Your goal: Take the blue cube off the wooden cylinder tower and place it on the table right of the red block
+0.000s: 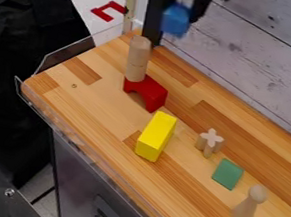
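1. The gripper [180, 15] is at the top edge of the view, raised near the worktop's [88, 100] top corner, by the wall [263, 50].
2. Its fingers are parted by about the width of the blue block [176, 21] and closed on it, holding it up off the worktop.
3. Below, near that top corner, the cylinder [138, 58] stands upright on the red arch [151, 92].
4. The yellow block [156, 137] lies between the worktop's two long edges, just beside the arch.
5. The cross piece [210, 140] stands nearer the wall-side edge.
6. The green block [228, 174] and upright peg [249, 205] are farther toward the lower right corner.
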`<action>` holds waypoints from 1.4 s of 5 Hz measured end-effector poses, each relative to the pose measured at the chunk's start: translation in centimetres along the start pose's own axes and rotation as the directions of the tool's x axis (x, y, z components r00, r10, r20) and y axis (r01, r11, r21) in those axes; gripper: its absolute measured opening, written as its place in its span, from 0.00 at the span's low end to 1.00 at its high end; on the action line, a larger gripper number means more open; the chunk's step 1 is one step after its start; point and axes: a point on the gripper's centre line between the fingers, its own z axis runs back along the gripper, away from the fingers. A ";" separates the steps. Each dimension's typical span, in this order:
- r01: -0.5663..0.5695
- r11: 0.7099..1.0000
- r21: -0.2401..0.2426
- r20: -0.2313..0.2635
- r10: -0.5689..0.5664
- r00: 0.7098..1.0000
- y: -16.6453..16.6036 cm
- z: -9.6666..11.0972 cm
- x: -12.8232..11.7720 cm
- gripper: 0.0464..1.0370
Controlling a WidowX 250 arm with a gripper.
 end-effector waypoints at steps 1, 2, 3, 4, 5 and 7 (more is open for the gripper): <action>0.039 0.999 -0.008 0.031 -0.039 0.999 -1.7 1.2 0.6 0.50; 0.043 0.999 -0.004 -0.017 -0.043 0.999 -2.3 -0.6 0.7 0.50; 0.044 0.999 -0.014 -0.043 -0.044 0.998 -2.6 -1.8 0.3 0.50; 0.061 0.998 -0.033 -0.078 -0.064 0.995 -3.3 -3.3 -0.7 0.50; 0.096 0.994 -0.057 -0.100 -0.101 0.990 -4.6 -4.7 -1.0 0.50; 0.123 0.985 -0.117 -0.138 -0.139 0.981 -6.0 -7.5 -2.3 0.50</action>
